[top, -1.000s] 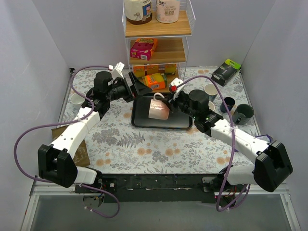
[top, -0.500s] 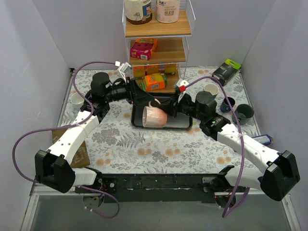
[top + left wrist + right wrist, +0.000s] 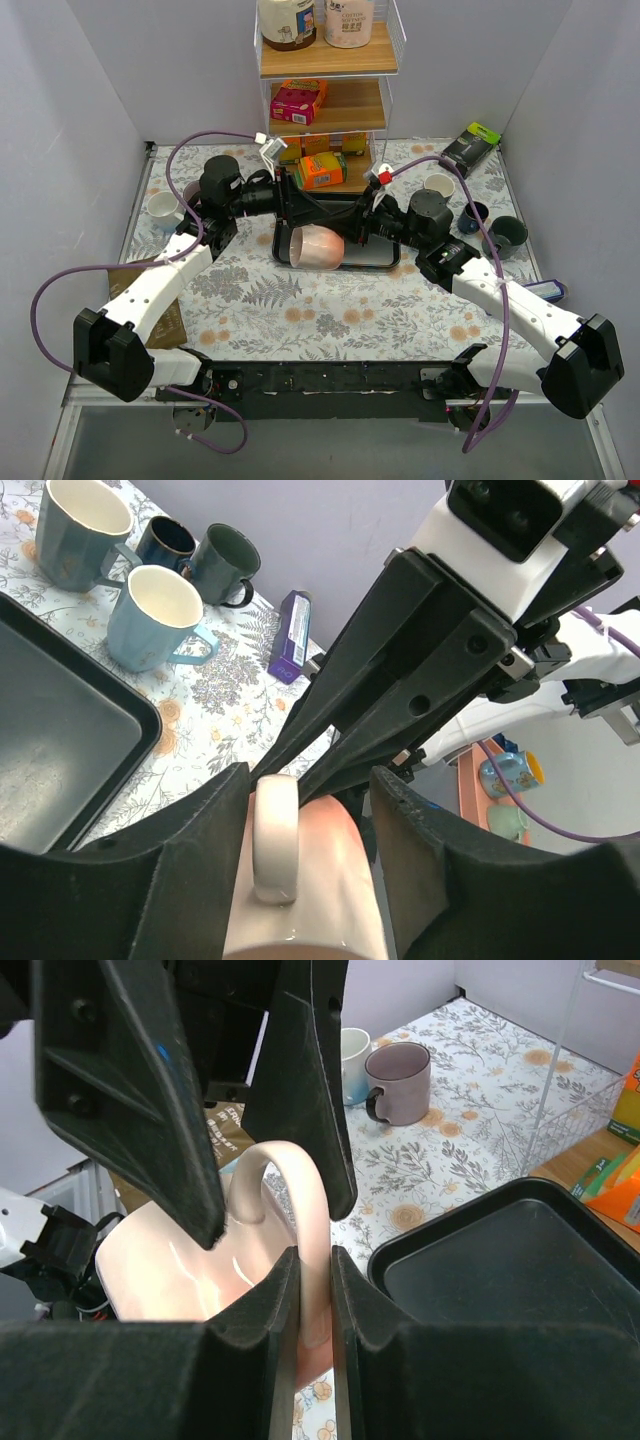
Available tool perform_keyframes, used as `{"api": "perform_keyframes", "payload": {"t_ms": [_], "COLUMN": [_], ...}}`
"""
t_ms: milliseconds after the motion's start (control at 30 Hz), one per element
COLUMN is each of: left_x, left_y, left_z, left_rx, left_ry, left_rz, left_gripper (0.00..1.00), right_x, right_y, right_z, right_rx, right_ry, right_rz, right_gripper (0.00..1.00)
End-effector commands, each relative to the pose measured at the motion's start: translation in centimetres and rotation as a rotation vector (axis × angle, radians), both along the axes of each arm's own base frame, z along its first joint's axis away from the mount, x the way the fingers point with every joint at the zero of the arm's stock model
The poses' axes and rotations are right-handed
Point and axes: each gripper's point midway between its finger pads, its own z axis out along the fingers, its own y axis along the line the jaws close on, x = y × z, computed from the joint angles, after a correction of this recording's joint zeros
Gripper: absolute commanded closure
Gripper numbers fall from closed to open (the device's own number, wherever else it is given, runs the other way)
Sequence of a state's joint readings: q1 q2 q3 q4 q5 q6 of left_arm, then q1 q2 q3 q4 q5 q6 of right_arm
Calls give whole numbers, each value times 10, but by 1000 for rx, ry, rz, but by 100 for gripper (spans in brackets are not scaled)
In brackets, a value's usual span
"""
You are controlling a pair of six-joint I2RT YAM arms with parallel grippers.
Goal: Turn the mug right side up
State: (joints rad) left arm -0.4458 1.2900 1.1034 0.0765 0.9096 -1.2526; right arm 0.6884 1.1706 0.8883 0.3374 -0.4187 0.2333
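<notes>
The pink mug hangs on its side over the left end of the black tray, mouth toward the left front. My right gripper is shut on its handle, the pads pinching the loop from both sides. My left gripper reaches in from the left and straddles the same handle. Its jaws are partly open: one finger lies against the loop, while a gap shows at the other. In the left wrist view the mug's body fills the space below the fingers.
Four mugs stand right of the tray and two more at the left. A wire shelf rack with boxes rises behind the tray. A black box lies back right, a brown packet front left.
The right gripper has carried the mug slightly left and higher. The left gripper has come in around the handle, and its jaws have narrowed.
</notes>
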Motion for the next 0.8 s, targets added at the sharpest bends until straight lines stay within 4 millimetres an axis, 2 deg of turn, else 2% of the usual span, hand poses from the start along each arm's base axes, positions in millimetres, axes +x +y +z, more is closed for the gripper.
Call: {"api": "perform_keyframes", "payload": {"t_ms": [0,100,267,333,400,500,600,667,700,767], "left_x": [-9,-9,-11,-11,-10,-5,12,27,33,43], "left_y": [3,4,3,3,3,5,11,18,23,32], "left_z": [7,4,2,1,1,-3,-7,-10,-13,-19], "left_rx": [8,26,30,31,35,58,98,135,154,197], "left_ry": [-57,-65,-67,-64,-60,-48,-37,-19,-10,25], "left_rz": [-1,6,-8,-8,-2,37,143,252,293,385], "left_gripper": [52,57,73,83,100,100,100,100,100,100], "right_x": [-13,-14,-17,-16,-16,-13,-4,2,8,16], "right_y": [-2,-3,-3,-3,-3,-1,0,0,-1,-3], "right_z": [85,85,83,83,80,75,62,54,47,33], "right_rx": [190,184,180,178,174,156,98,56,38,-5], "right_ry": [-150,-147,-143,-143,-140,-135,-120,-93,-72,-47], "right_rz": [32,37,43,43,43,40,11,-11,-37,-77], "right_gripper": [99,99,99,99,99,99,97,86,76,63]}}
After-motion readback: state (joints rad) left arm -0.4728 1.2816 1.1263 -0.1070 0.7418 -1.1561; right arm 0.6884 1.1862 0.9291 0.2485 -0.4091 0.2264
